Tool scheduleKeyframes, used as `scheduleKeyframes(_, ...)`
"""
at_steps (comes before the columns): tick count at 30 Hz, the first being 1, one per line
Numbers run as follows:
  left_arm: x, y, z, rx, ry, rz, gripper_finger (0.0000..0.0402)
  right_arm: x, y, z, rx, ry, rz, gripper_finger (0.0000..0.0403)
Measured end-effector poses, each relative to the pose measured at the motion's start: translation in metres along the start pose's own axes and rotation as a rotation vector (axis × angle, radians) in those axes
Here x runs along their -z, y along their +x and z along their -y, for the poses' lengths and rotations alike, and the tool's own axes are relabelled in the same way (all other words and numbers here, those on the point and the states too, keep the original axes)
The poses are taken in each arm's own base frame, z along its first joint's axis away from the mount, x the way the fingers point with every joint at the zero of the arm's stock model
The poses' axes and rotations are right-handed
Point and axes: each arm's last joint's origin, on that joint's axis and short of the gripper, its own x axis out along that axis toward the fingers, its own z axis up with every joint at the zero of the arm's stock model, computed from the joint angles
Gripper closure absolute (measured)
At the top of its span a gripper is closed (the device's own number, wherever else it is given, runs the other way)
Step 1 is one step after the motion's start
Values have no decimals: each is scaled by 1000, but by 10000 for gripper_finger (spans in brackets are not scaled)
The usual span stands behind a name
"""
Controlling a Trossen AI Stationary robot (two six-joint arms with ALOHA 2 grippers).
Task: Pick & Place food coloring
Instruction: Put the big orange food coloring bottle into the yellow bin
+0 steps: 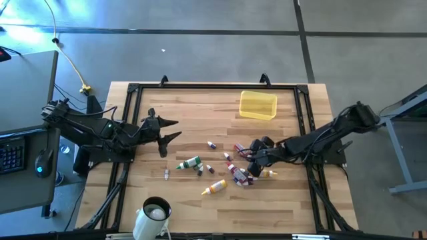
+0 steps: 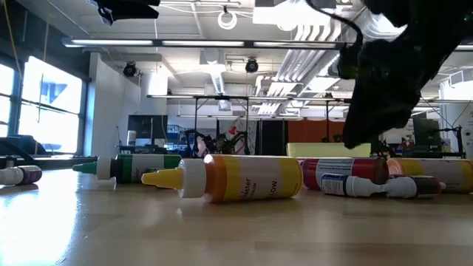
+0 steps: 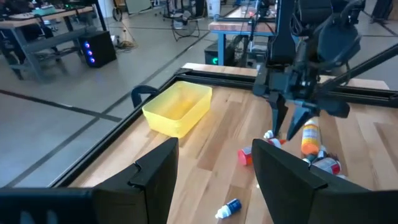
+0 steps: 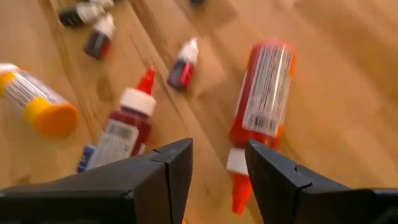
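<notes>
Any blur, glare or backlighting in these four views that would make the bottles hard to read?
Right wrist view: motion-smeared, the red bottle label unreadable. Low view: bright windows and ceiling lights backlight the scene, the right gripper is a dark silhouette, and the table has sheen; the yellow bottle stays legible. High view: evenly lit, bottles tiny. Left wrist view: clear, with the yellow tray sharp.

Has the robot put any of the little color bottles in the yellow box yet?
Not yet. The see-through yellow plastic tray looks empty, and the tiny food coloring bottles all lie scattered on the wooden table. The right gripper hangs open just over the red bottle, holding nothing. The left gripper waits open, away from the bottles. Every bottle is still left.
</notes>
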Motion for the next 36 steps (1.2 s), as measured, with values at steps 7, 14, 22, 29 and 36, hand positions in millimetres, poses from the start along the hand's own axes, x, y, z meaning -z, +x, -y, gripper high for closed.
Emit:
scheduleKeyframes(7,0,0,1,19,3,-3,200,-1,8,8,36,15,-44,261)
scheduleKeyframes(14,0,0,1,29,4,-5,200,-1,10,14,60,21,-85,261)
scheduleKeyframes(22,0,0,1,29,4,-4,200,-1,10,13,59,20,-83,261)
scheduleKeyframes(29,0,0,1,29,4,-4,200,-1,10,14,70,25,-72,261)
scheduleKeyframes(36,0,0,1,29,4,-4,200,4,22,13,74,21,-104,261)
